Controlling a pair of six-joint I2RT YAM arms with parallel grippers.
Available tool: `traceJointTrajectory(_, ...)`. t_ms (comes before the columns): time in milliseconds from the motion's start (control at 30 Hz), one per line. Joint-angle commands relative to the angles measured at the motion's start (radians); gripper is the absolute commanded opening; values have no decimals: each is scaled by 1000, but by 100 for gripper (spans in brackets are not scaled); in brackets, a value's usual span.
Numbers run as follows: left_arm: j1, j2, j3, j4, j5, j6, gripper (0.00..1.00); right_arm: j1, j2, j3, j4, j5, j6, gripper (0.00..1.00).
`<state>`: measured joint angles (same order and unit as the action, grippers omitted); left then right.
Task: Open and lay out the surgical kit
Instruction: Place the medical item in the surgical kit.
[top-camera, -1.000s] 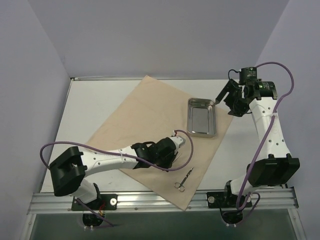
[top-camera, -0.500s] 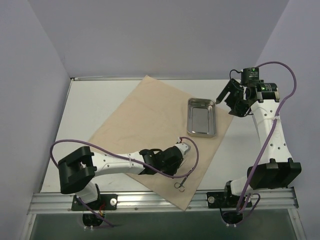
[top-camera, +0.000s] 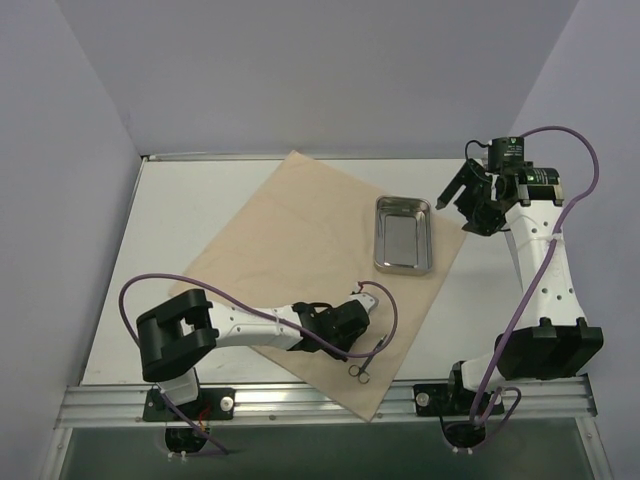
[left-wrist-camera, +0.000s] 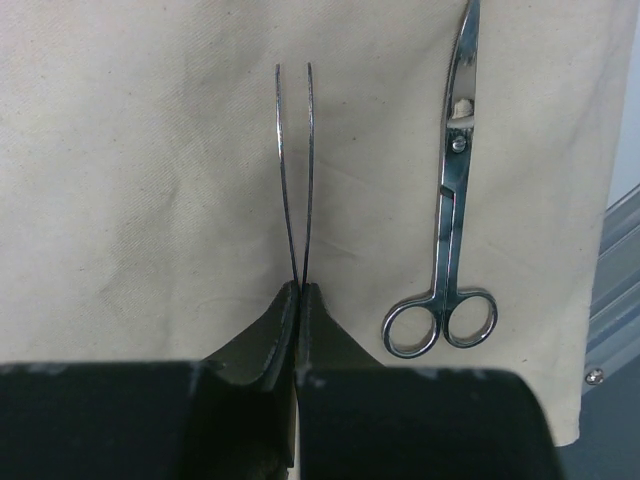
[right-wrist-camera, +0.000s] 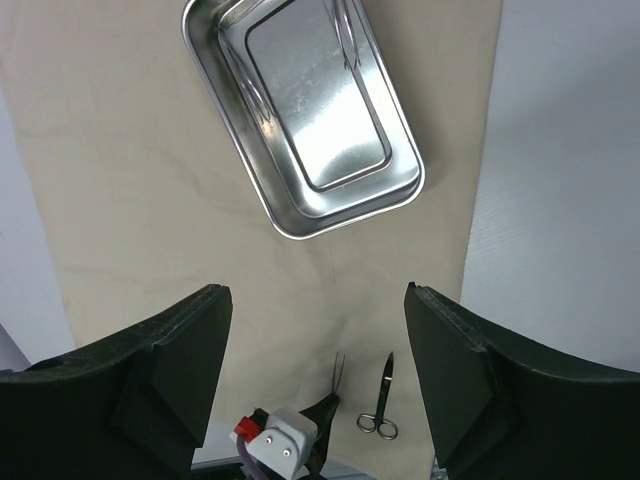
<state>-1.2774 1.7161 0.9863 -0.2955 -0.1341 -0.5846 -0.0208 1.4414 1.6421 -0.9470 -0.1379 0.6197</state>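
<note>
The beige wrap sheet lies unfolded, corner-on, across the white table. A shiny steel tray stands empty on its right part. Near the sheet's front corner lie the scissors, handles toward the table's near edge. My left gripper hovers low just left of them, shut on the tweezers, whose two thin prongs stick out ahead of the pads, parallel to the scissors. My right gripper hangs open and empty above the sheet's right corner, looking down on the tray.
A metal rail runs along the near edge, under the sheet's front corner. Bare white table shows to the left of the sheet and to its right. Purple-grey walls close in on three sides.
My left arm has swung nearer and to the right, bringing the tweezers in beside the scissors. The right gripper has drifted slightly right. Scissors and tray have not moved.
</note>
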Motion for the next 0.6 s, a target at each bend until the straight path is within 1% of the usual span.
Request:
traceJointTrajectory(0,-2,43,63,-33,-1,-17,2,-5,-42,-14,-19,3,-11,71)
traceJointTrajectory(100,-2,69,74,-42,10,-17,2,-5,-45,-21,-19,3,-9,71)
traceJointTrajectory(233,0,54,61,-37,13,-17,3,-5,-52,-33,-15,1,-8,71)
traceJointTrajectory(267,0,54,63,-43,13,-17,5,-4,-53,-36,-13,1,-6,71)
traceJointTrajectory(300,0,56,64,-47,16,-17,11,-5,-55,-44,-12,-2,-6,71)
traceJointTrajectory(367,0,56,64,-51,21,-15,16,-4,-53,-50,-9,-3,-5,71)
traceJointTrajectory(400,0,54,63,-51,19,-17,23,-4,-55,-51,-7,-5,-3,71)
traceJointTrajectory(433,0,45,55,-48,19,-17,27,-5,-53,-53,-6,-5,-3,71)
traceJointTrajectory(500,0,28,48,-53,13,-20,29,-5,-53,-54,-3,-5,-3,71)
traceJointTrajectory(567,0,16,34,-48,11,-21,32,-5,-52,-57,1,-5,-3,71)
